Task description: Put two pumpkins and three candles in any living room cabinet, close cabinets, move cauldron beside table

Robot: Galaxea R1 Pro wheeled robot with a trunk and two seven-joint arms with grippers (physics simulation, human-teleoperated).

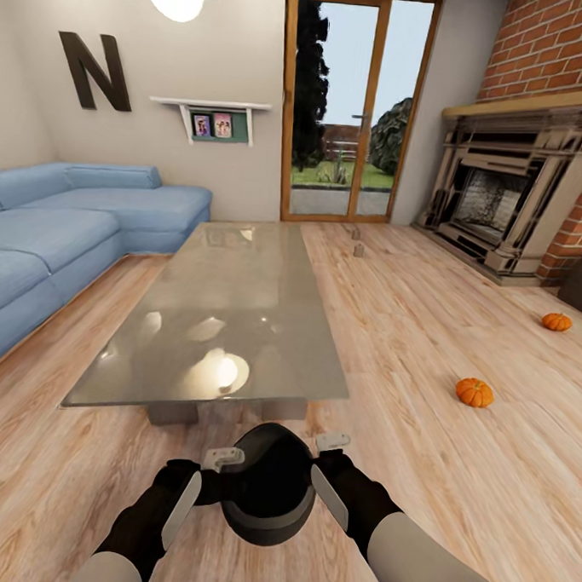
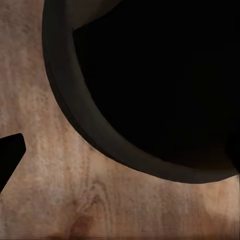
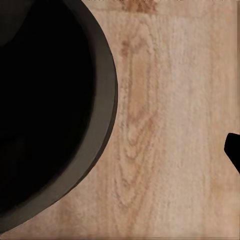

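Room: living room with pale plank wooden floor, blue corner sofa along the left wall, glazed wood-framed door at the back, stone-coloured fireplace against red brick on the right.
Cauldron: round black cauldron held above the floor just off the near edge of the table, between the two arms; its dark rim appears in both wrist views.
Table: large low rectangular surface with glossy grey reflective top, running from the cauldron toward the door.
Left gripper: at the cauldron's left side; whether its jaws are clenched cannot be told.
Right gripper: at the cauldron's right side; state of the jaws likewise unclear.
Pumpkins: one small orange ribbed pumpkin on the floor right of the table's near corner, another farther right, near the fireplace.
Candles: two tiny brownish-grey cylinders on the floor beyond the table's far right corner.
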